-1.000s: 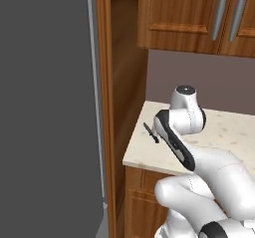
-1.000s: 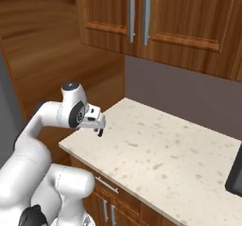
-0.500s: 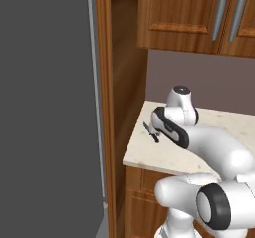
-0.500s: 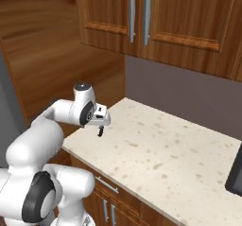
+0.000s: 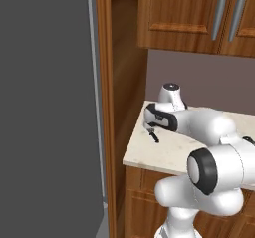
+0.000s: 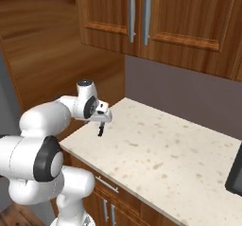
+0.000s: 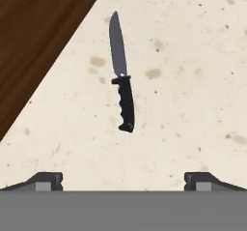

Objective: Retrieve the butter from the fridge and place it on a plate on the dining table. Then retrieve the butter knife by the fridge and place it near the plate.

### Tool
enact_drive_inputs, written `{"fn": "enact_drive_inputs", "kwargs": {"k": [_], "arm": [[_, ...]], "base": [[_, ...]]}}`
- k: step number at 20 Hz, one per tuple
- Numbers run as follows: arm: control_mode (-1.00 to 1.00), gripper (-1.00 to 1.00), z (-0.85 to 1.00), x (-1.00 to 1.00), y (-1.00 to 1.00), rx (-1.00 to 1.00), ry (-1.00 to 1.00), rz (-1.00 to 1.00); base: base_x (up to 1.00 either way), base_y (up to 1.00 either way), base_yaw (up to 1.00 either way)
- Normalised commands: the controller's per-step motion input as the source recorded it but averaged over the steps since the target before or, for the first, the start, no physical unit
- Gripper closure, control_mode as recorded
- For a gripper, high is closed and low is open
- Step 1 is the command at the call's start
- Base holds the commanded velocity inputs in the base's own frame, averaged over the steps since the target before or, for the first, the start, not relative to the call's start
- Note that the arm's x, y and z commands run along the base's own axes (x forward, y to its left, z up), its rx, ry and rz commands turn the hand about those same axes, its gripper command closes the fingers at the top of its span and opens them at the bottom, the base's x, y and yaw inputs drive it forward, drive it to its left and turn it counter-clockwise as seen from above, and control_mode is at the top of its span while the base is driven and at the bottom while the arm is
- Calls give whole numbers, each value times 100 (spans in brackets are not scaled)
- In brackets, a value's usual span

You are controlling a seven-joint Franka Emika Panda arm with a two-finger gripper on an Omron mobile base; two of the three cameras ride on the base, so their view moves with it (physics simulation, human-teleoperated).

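The butter knife (image 7: 123, 87) lies flat on the beige speckled counter (image 7: 193, 80), near its corner beside the fridge (image 5: 50, 107). It has a grey blade and a black handle. My gripper (image 7: 123, 181) hovers straight above it, open, with the fingertips (image 7: 46, 180) set wide to either side of the handle end. From the left base view the knife (image 5: 154, 136) shows just below the gripper (image 5: 149, 126). The right base view has the knife (image 6: 100, 131) under the gripper (image 6: 102, 121). The butter, the plate and the dining table are out of view.
A brown wooden side panel (image 5: 124, 82) rises between fridge and counter. Wooden wall cabinets (image 6: 156, 21) with grey bar handles hang above. The counter (image 6: 165, 159) stretches right to a dark object (image 6: 235, 173) at the edge. Drawers (image 6: 108, 187) sit under the counter front.
The arm has folded in and the hand has moved across and come over the knife. The knife has not moved and the jaws stay wide.
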Motion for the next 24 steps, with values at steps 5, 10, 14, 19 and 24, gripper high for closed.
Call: {"fn": "enact_drive_inputs", "kwargs": {"k": [5,10,14,19,24], "arm": [[-100,-100,-25,31,0,0,1,0],[-100,-100,-29,18,-11,0,3,0],[-100,-100,-37,27,-11,0,3,0],[-100,-100,-29,28,-1,0,5,0],[-100,-100,-15,15,5,0,4,0]], "base": [[0,0,0],[0,0,0],[0,0,0],[0,0,0],[0,0,0]]}}
